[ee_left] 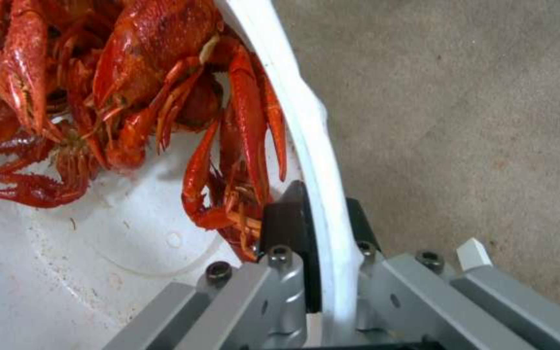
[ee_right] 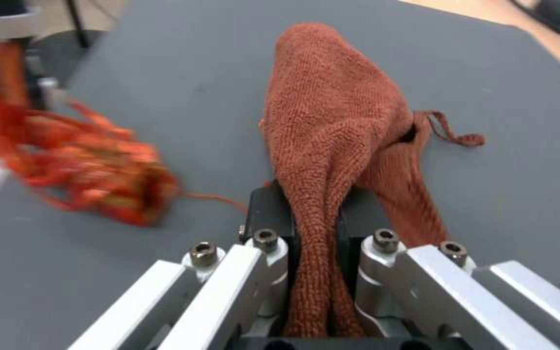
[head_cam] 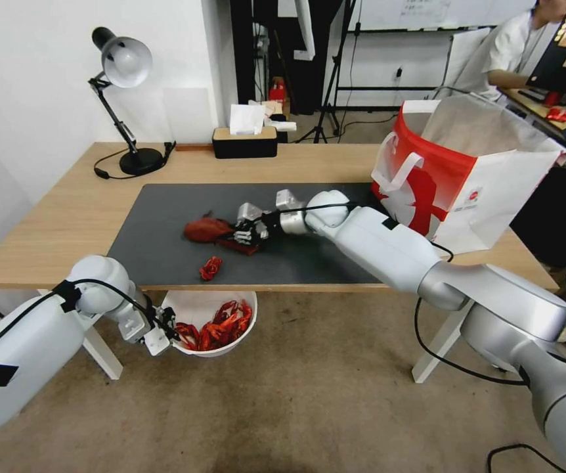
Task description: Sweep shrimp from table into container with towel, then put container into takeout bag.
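Light-wood table with grey mat; takeout bag stands at its right end. We see the left gripper pinching the container rim just below the near edge, most shrimp inside. Right gripper clamps the towel on the mat. One stray shrimp remains near the edge, so we judge sweeping unfinished; next calls for pushing it over.

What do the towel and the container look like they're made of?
The towel, pinched in the right tool, looks like soft knitted or terry cloth: ribbed loops, a loose thread. The container, gripped by the left tool, seems thin glossy white plastic; its rim flexes at the pads.
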You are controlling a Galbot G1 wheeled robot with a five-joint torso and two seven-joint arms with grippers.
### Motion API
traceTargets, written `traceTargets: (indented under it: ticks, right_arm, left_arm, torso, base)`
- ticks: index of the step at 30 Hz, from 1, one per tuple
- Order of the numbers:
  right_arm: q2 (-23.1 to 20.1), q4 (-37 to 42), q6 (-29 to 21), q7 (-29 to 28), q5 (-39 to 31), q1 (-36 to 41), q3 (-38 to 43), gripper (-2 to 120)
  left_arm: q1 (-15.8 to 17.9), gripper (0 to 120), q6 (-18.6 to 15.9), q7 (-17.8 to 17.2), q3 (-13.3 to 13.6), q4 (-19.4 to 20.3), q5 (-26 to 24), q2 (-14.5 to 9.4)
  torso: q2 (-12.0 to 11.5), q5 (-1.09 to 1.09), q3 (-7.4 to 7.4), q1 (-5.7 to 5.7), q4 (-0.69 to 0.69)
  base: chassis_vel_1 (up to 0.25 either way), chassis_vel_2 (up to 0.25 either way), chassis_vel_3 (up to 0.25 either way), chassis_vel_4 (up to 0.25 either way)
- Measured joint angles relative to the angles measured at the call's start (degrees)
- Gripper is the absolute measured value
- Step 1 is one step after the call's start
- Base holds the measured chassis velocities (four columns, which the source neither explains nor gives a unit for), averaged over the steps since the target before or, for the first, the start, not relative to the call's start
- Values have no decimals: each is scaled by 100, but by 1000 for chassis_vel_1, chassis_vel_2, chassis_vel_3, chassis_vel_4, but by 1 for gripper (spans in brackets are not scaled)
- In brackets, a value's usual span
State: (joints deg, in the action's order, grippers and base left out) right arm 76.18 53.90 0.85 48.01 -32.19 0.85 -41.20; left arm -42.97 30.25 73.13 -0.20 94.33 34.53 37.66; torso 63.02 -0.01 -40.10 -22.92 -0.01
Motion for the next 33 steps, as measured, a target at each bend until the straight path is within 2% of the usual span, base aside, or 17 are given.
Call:
traceTargets:
  ticks: [6, 9, 16, 18, 25, 33]
  right_arm:
    - [-142, 229, 29, 220, -21, 33, -100, 7]
    - [-451, 711, 46, 503, -69, 107, -226, 7]
    - [-656, 1127, 35, 591, -74, 191, -262, 7]
    - [-752, 1440, -76, 618, -110, 214, -336, 7]
    - [-866, 1781, -254, 641, -181, 239, -429, 7]
    - [-1106, 2197, -573, 401, -985, 387, -229, 7]
  left_arm:
    - [-23, 0, 0, -22, -30, 17, -9, -29]
    - [-19, 0, -9, -23, -34, 55, -12, -27]
    - [-27, 0, -30, -23, -39, 98, -15, -37]
    - [-65, 0, -38, -23, -92, 126, -17, -58]
    - [-179, 0, -45, -16, -220, 190, -19, -82]
    - [-213, 0, -53, -16, -281, 240, -35, -130]
  torso:
    - [0, 1, 1, 2, 0]
    - [2, 2, 1, 2, 0]
    - [2, 2, 1, 1, -1]
    - [1, 1, 0, 1, 0]
    - [0, 0, -1, 1, 2]
    - [0, 1, -1, 1, 1]
  base:
    - [0, 0, 0, 0]
    - [0, 0, 0, 0]
    - [0, 0, 0, 0]
    - [0, 0, 0, 0]
    - [0, 0, 0, 0]
    - [0, 0, 0, 0]
